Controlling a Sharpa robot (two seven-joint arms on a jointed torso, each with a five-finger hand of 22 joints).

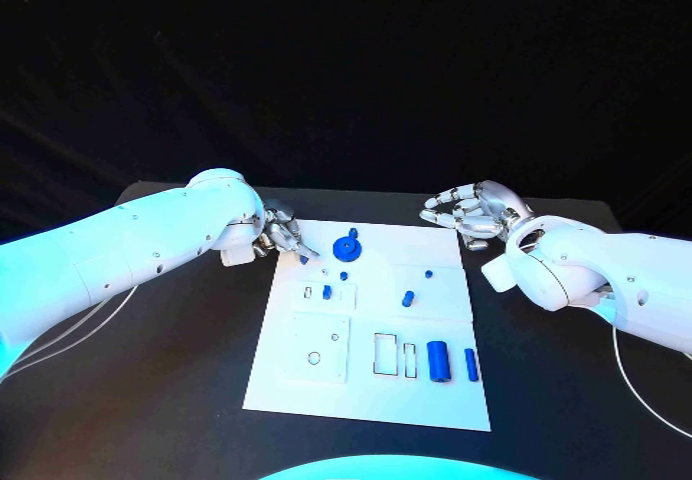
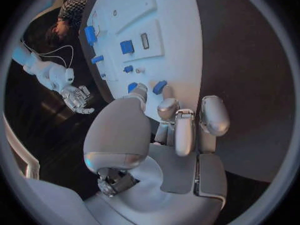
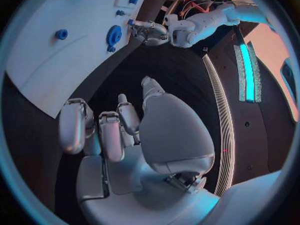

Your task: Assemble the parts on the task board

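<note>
Both hands empty, fingers loosely curled: left hand (image 1: 274, 238) at task board (image 1: 289, 375) far-left corner, blue gear part (image 1: 346, 247) just at its 3 o'clock, closer than right hand (image 1: 464, 213) off far-right corner.

A black tabletop (image 1: 173, 400) carries everything. Lying flat at its middle is a white board (image 1: 368, 400), a long rectangle with its short edges at twelve and six o'clock. The board's far edge sits near the tabletop's twelve o'clock edge, and its near edge stops short of the six o'clock side. Bare black tabletop runs along the board at three and nine o'clock.
</note>
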